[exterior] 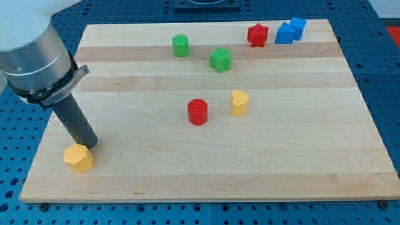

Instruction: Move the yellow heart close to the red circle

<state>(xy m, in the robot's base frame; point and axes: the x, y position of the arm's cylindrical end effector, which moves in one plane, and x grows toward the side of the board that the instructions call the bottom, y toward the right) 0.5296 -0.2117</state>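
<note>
The yellow heart stands near the board's middle, a short way to the right of the red circle, with a small gap between them. My tip is at the view's lower left, far left of both blocks. It touches or nearly touches the top of a yellow hexagon. The rod rises from there up to the left into the grey arm.
A green circle and a green star lie toward the view's top. A red star and two blue blocks sit at the top right. The wooden board ends close below the yellow hexagon.
</note>
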